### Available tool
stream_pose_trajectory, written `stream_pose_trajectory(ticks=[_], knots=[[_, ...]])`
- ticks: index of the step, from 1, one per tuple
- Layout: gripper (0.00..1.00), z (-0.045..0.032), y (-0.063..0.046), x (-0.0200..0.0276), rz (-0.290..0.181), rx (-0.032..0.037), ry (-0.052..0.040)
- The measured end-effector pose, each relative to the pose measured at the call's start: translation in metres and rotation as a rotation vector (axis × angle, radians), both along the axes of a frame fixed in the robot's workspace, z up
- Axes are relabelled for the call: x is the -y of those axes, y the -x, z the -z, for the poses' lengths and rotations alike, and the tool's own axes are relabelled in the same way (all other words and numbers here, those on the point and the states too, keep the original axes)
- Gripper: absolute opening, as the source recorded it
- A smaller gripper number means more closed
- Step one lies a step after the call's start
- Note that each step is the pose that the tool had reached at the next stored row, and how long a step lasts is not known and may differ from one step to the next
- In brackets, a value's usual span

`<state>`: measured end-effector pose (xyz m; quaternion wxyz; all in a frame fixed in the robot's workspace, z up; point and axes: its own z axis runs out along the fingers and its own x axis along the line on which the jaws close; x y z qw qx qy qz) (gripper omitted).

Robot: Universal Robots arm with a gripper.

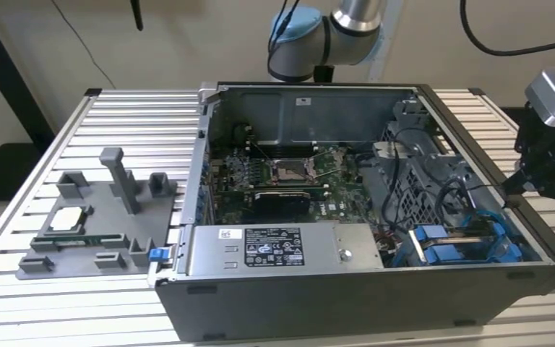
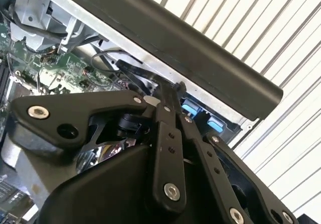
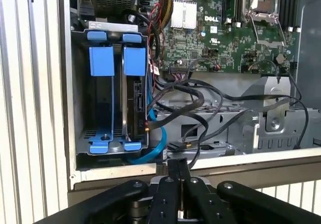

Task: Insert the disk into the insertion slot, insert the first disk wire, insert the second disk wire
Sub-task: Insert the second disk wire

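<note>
insertion slot grey with blue rails (board green), pincer seemingly black.

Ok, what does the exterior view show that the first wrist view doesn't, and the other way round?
The exterior view gives the labelled power-supply box, the grey parts fixture on that view's left, and the arm. The first wrist view gives a silver finned heatsink on the board. Both give the hand, shut, by the case wall, the motherboard and the blue-railed insertion slot.

arm: cut by edge | tool: body cut off | disk: mostly hidden inside insertion slot
</note>
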<state>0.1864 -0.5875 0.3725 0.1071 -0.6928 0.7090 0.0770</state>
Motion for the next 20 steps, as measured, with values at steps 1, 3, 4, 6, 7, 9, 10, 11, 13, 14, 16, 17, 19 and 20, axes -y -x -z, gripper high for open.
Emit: stream_pose_trajectory(ticks=[1, 3, 4, 6, 7, 9, 10, 11, 13, 14, 16, 17, 19, 20], knots=[[1.00, 0.0013, 0.000, 0.0007, 0.000, 0.0000, -0.0003], [1.00, 0.0046, 0.000, 0.0018, 0.000, 0.0000, -0.0002], [1.00, 0.0083, -0.001, 0.0025, 0.000, 0.0000, 0.0002], [1.00, 0.0118, -0.001, 0.0042, 0.000, 0.0000, 0.0005], [1.00, 0.0133, -0.001, 0.0056, 0.000, 0.0000, 0.0003], [1.00, 0.0167, -0.002, 0.0079, 0.000, 0.0000, 0.0001], [1.00, 0.0186, -0.002, 0.0085, 0.000, 0.0002, -0.0001], [1.00, 0.0204, -0.002, 0.0087, 0.000, 0.0008, -0.0002], [1.00, 0.0231, -0.002, 0.0088, 0.000, 0.0025, -0.0048], [1.00, 0.0241, -0.002, 0.0088, 0.000, 0.0035, -0.0075], [1.00, 0.0253, -0.002, 0.0093, 0.000, 0.0046, -0.0140], [1.00, 0.0252, -0.002, 0.0095, 0.000, 0.0046, -0.0159], [1.00, 0.0184, -0.001, 0.0098, 0.000, 0.0045, -0.0192], [1.00, 0.0135, -0.001, 0.0098, 0.000, 0.0046, -0.0181]])
